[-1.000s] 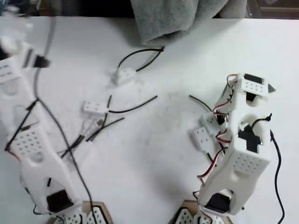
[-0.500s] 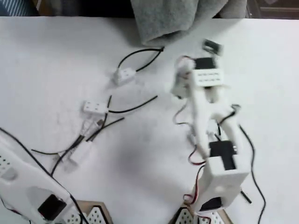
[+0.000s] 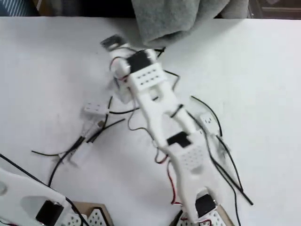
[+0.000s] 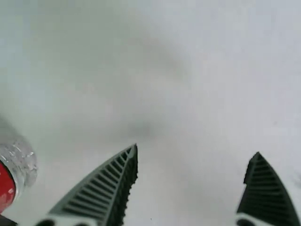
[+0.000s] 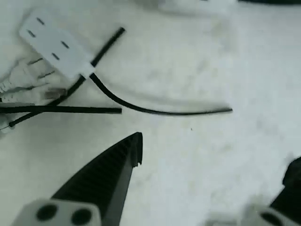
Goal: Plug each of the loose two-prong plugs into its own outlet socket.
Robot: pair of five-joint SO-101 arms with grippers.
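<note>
White outlet block [image 5: 54,44], loose plug [image 5: 21,77] beside

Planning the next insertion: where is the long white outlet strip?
In the high view the outlet strip lies left of centre, just left of the right arm, a clear plug beside it.

Plastic things on a matt white table [image 3: 263,70]
The table looks dull and a bit scuffed. The cloth [image 3: 178,19] is grey, soft and fuzzy. The right arm [image 3: 155,96] is smooth white plastic with small holes. The socket [image 5: 55,44] is smooth white plastic, and its cord [image 5: 155,112] is thin, black and smooth. The left gripper [image 4: 195,149] has dark ribbed plastic fingers [image 4: 110,186].
</note>
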